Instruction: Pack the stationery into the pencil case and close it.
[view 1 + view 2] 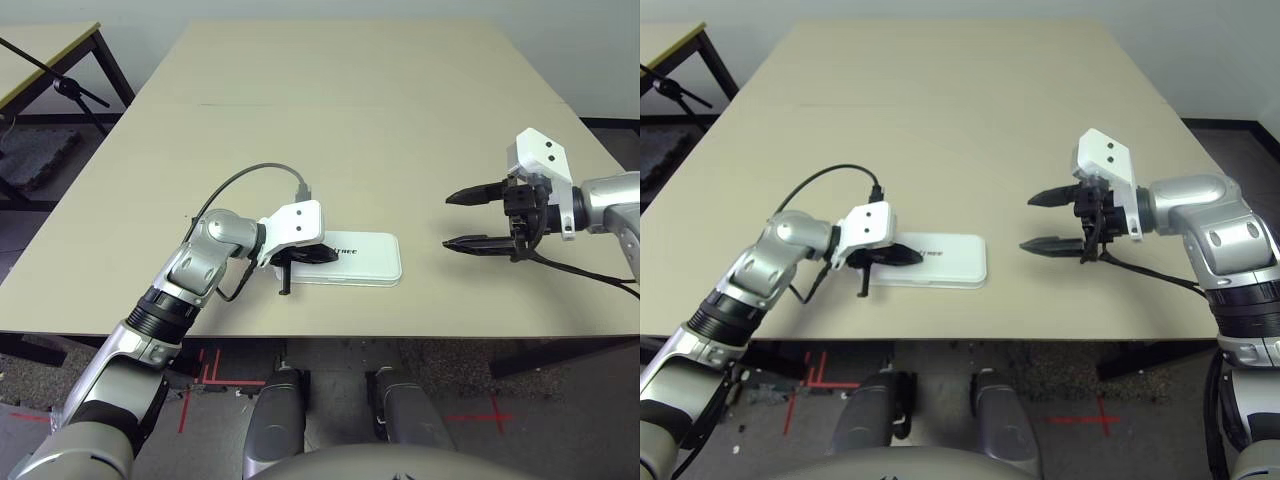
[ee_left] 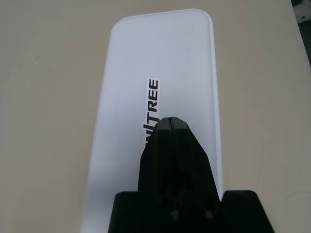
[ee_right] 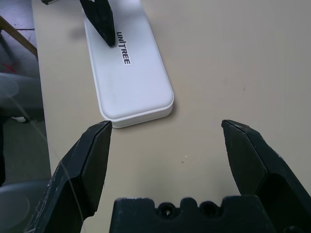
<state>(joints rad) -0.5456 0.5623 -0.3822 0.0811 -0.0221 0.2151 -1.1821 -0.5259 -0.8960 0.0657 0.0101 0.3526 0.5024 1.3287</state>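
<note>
Beige worktop, white pencil case lying closed under the left jaws.
Left gripper, jaws together, presses the lid; pushing off-centre could skid it toward the right gripper, whose jaws stand apart, empty.

Silver arms — white wrist housings, black-fingered hands, black cables.
</note>
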